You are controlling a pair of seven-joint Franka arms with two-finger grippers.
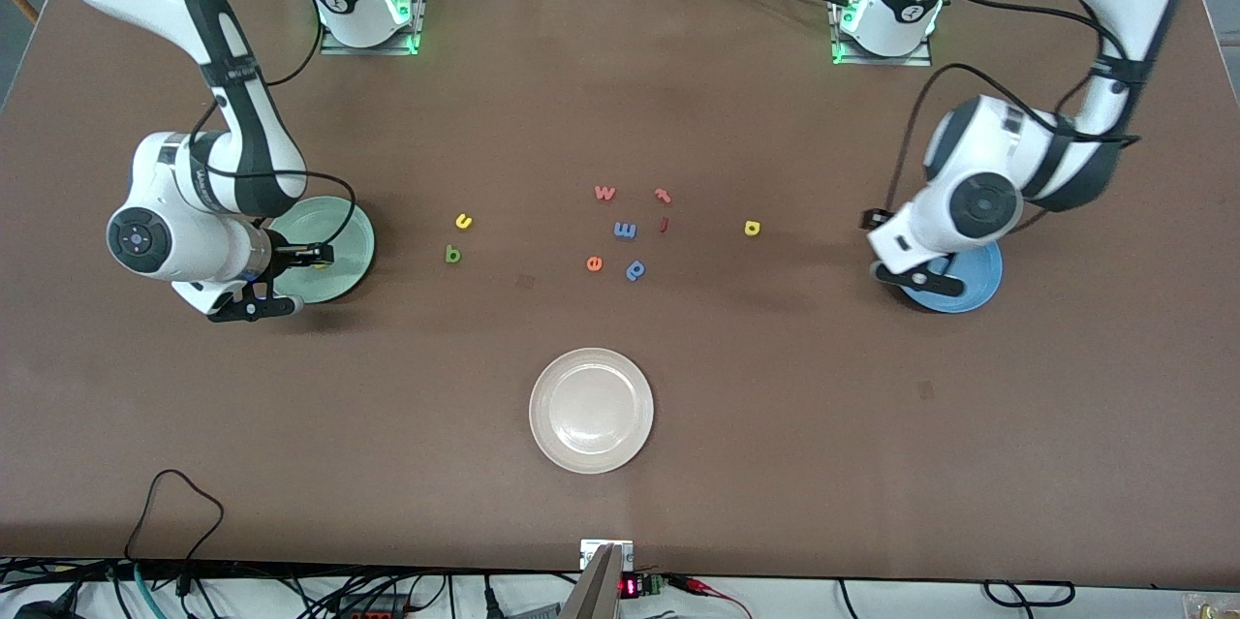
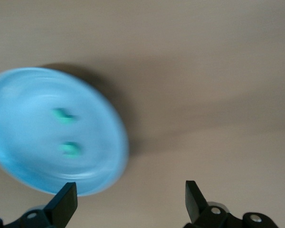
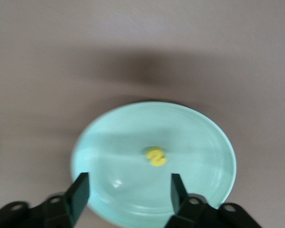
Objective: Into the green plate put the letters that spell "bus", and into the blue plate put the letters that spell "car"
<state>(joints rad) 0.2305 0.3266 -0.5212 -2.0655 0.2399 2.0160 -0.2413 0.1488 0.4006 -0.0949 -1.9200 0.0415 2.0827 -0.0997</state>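
The table has a matt brown top, smooth and even. The green plate looks like smooth, faintly glossy plastic with a small highlight; the blue plate has a similar soft sheen. The white plate is smooth and slightly shiny. The yellow s looks matt and soft, like foam. Both arms wear glossy white plastic shells with matt black joints

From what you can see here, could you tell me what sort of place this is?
Probably a robotics lab: two arms bolted to a brown table, their cables trailing along its edges. The left gripper hangs open over the blue plate, the right gripper over the green plate.
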